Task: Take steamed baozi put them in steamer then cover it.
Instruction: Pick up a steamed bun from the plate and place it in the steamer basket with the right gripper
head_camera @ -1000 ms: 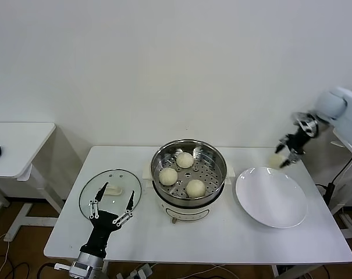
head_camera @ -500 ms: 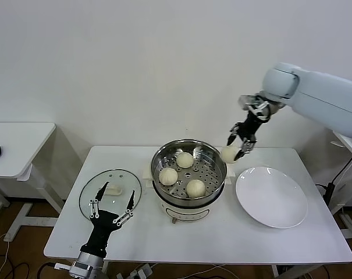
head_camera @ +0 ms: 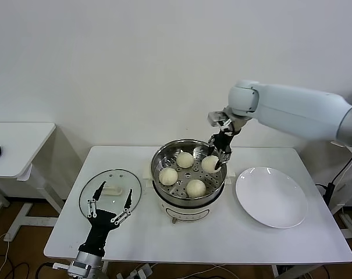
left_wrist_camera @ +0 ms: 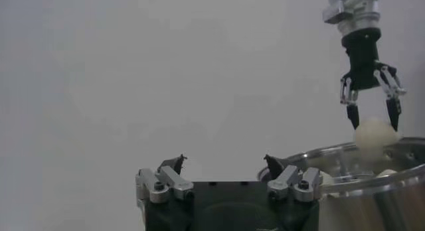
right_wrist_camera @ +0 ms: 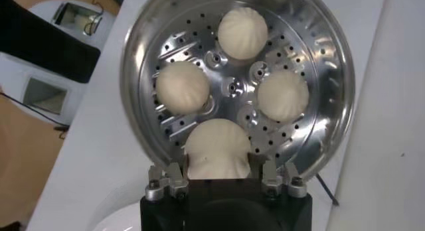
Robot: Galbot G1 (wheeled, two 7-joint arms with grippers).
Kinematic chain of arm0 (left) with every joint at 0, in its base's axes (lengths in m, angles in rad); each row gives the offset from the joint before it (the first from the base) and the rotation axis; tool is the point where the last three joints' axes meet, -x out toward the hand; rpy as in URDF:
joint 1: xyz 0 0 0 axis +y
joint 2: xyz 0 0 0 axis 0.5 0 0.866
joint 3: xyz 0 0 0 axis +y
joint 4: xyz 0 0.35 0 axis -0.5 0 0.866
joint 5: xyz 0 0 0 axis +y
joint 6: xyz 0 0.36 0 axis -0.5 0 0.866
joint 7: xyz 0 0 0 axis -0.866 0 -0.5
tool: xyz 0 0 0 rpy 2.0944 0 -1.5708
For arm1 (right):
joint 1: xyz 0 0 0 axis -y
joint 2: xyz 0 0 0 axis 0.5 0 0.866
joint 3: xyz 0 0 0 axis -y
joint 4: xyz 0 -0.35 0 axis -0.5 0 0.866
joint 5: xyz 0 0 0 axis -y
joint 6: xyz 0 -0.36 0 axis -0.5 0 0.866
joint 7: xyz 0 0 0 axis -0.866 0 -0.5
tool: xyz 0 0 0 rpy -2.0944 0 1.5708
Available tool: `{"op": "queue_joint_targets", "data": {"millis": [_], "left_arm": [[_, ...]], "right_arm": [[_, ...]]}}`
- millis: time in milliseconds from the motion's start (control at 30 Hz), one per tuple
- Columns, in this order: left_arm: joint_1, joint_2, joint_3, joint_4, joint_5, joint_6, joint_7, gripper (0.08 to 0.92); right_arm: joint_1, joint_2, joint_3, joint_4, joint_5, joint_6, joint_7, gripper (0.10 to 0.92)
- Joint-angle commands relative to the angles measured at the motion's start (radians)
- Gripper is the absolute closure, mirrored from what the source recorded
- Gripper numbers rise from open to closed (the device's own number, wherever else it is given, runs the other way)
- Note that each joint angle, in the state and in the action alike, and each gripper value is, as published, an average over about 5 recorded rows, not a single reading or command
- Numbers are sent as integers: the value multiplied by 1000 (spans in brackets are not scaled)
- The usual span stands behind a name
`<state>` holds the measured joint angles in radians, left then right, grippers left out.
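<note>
The steamer [head_camera: 156, 163] stands mid-table with three steamed baozi [head_camera: 184, 160] [head_camera: 167, 175] [head_camera: 195, 188] on its perforated floor. My right gripper [head_camera: 213, 159] hangs over the basket's right side, shut on another baozi [head_camera: 210, 164] that is held at about rim height. In the right wrist view that baozi [right_wrist_camera: 217, 149] fills the gap between the fingers of the gripper [right_wrist_camera: 219, 174], above the basket [right_wrist_camera: 332, 66]. My left gripper [head_camera: 111, 203] is open at the front left, high above the table, holding nothing.
A flat white plate [head_camera: 272, 196] lies bare to the right of the steamer. The lid rests on the table's left part. A second small white table [head_camera: 18, 145] stands farther left. The left wrist view shows the right gripper [left_wrist_camera: 373, 116] and its baozi [left_wrist_camera: 375, 133] over the steel rim [left_wrist_camera: 372, 176].
My right arm has swung left from beyond the plate, carrying the baozi, and brought it over the steamer's right side. The left arm has stayed in place.
</note>
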<state>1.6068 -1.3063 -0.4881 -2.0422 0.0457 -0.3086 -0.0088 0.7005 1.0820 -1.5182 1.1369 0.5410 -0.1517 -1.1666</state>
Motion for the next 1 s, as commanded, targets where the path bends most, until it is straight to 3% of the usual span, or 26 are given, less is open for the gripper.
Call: {"op": "queue_joint_targets", "data": {"millis": [33,700,1000], "left_arm": [[0,-2,0,-2,0,2,-1,177],[1,-9,-2,3,-1,-2,-5,177],[6,-5,-12,-6,1,1,-7,177]], "right_arm": [[-97,54,19,-54,-61,-12,50,389],[-122,46,41,-78,-96,-3,63,374],[-100,-11,117,-33,-104,3,23,210]]}}
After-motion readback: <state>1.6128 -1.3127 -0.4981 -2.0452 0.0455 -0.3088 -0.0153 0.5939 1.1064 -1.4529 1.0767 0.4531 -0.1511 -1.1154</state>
